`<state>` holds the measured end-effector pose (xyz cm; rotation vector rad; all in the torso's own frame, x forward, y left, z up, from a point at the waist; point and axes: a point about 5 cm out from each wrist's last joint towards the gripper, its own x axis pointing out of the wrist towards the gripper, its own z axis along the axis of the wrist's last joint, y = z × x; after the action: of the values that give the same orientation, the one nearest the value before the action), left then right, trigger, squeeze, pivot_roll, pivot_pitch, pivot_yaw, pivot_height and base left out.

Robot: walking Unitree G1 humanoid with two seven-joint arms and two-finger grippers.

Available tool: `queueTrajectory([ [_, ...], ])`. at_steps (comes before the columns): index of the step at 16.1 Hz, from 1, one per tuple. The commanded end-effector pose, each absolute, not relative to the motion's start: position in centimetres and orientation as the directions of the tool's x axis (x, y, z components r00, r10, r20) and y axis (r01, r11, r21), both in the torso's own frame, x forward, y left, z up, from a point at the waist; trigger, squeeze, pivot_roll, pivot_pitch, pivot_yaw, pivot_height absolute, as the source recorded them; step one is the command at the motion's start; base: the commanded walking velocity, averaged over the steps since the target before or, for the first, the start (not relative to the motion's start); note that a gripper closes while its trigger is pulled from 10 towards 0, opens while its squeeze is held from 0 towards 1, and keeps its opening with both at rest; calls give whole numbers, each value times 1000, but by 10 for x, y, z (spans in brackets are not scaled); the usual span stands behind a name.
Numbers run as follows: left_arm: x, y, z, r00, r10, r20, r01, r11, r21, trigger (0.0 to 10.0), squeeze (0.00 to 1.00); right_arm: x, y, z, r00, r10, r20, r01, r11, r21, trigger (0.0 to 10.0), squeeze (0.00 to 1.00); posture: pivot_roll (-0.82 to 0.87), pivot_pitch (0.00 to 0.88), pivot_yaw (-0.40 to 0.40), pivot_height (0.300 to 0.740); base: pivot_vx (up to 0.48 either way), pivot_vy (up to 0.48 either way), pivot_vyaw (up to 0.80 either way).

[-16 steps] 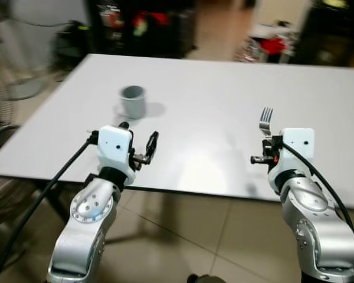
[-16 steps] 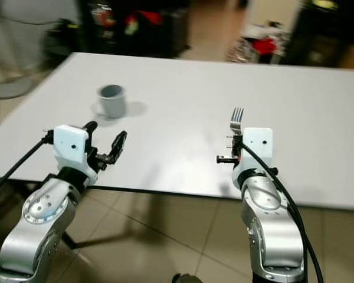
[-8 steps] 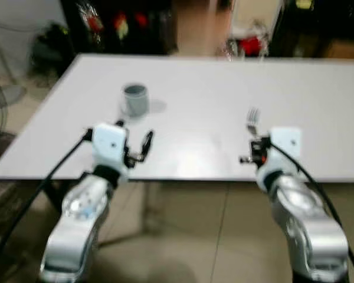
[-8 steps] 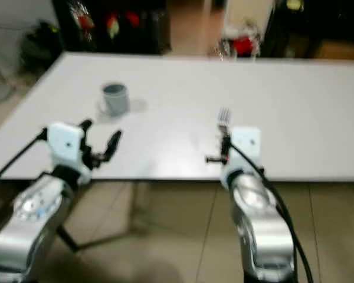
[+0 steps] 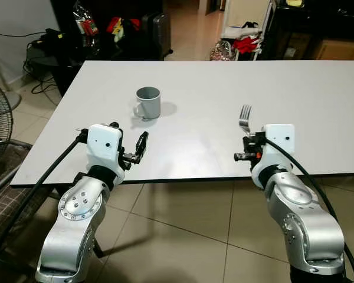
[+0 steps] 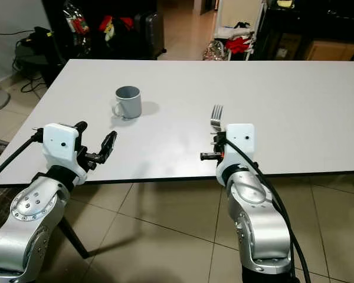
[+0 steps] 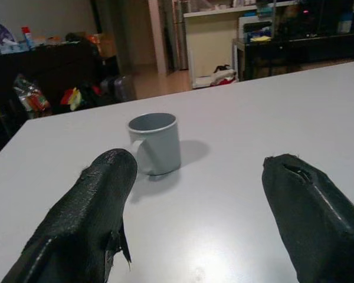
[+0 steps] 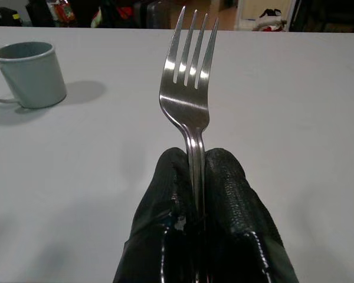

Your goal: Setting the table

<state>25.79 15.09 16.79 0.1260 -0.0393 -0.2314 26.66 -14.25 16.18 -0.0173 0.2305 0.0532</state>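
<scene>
From the head camera I see the white table ahead, a grey mug at about eleven o'clock. My left gripper hovers over the near edge, fingers spread and empty. My right gripper at one o'clock is clenched on a fork, tines up.

In the left wrist view both black fingers stand apart, the mug between and beyond them.

In the right wrist view the pads pinch the fork's handle, the mug off at ten o'clock.
</scene>
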Motion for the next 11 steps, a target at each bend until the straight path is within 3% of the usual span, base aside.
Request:
queueTrajectory([
  [1,259,148,171,967,-253,33,247,960,131,10000,0,269,-144,163,973,50,-224,-56,998,-20,10000,0,-111,0,17,740,0,0,0],
  [3,257,149,172,965,-260,33,255,960,118,10000,0,270,-141,163,973,75,-216,-82,996,-23,10000,0,-101,0,20,740,0,0,0],
  [7,247,153,167,956,-295,-8,294,950,101,10000,0,269,-133,162,974,118,-194,-132,989,-60,10000,0,-84,0,47,740,195,0,762],
  [11,244,152,167,947,-319,-24,320,941,109,10000,0,272,-134,157,966,133,-223,-141,990,-24,10000,0,-68,0,39,740,259,0,0],
])
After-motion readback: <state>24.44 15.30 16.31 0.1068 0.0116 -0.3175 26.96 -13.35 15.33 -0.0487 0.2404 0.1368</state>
